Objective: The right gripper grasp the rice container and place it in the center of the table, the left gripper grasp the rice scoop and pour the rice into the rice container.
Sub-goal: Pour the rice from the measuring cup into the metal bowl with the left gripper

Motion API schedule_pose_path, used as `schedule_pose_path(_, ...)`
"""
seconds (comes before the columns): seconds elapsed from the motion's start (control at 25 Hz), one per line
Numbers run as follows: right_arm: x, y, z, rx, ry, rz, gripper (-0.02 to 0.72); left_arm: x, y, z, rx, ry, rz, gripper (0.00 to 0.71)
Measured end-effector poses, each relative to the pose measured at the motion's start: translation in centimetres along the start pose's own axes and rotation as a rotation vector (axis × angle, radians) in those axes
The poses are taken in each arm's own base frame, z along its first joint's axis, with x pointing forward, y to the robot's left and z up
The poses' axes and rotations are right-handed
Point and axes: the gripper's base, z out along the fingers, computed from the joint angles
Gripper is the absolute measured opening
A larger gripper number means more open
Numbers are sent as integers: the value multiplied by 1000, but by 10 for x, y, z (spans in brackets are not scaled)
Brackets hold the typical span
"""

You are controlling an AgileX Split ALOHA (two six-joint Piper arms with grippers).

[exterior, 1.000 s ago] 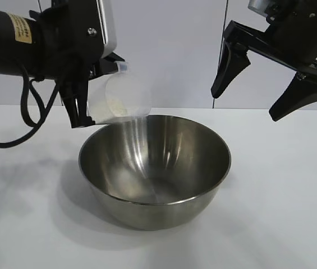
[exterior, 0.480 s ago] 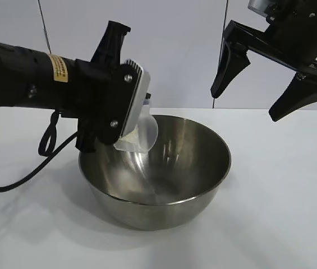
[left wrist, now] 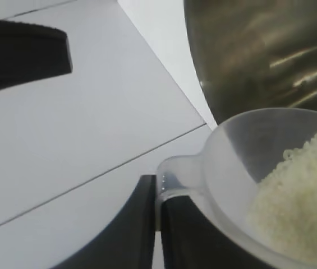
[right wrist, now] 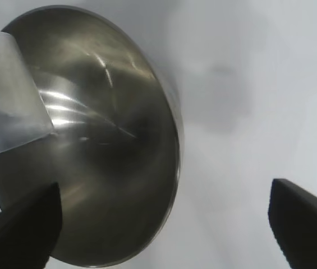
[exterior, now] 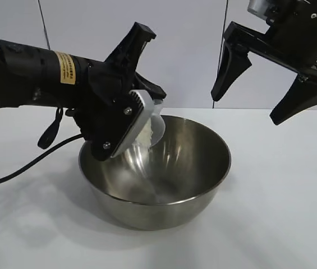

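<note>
The steel rice container (exterior: 164, 179) stands on the white table (exterior: 281, 213) at the middle. My left gripper (exterior: 147, 109) is shut on the tab of the clear rice scoop (exterior: 150, 130) and holds it tipped over the container's left rim. In the left wrist view the fingers (left wrist: 147, 224) pinch the scoop's tab (left wrist: 172, 176), and rice (left wrist: 298, 202) lies heaped toward the scoop's mouth. My right gripper (exterior: 256, 92) is open and empty, held above the container's right side. The container also shows in the right wrist view (right wrist: 113, 168).
The left arm's black cable (exterior: 29, 165) loops down onto the table at the left. A pale panelled wall (exterior: 186, 50) stands behind the table.
My left gripper has swung in over the container's left rim and rolled the scoop further over, so the rice has slid toward its mouth. The right gripper has not moved.
</note>
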Motion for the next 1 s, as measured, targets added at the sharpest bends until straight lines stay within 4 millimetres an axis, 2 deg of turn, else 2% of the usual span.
schedule_pose_path(0.48,0,-1,0,6,5,-21,694,-2,-3,0,40,-28,125,12)
schedule_pose_path(0.76,1,-1,0,6,8,-31,694,5,6,6,66,-53,233,12)
schedule_pose_path(1.0,1,-1,0,6,8,-39,694,4,3,6,101,-92,313,12)
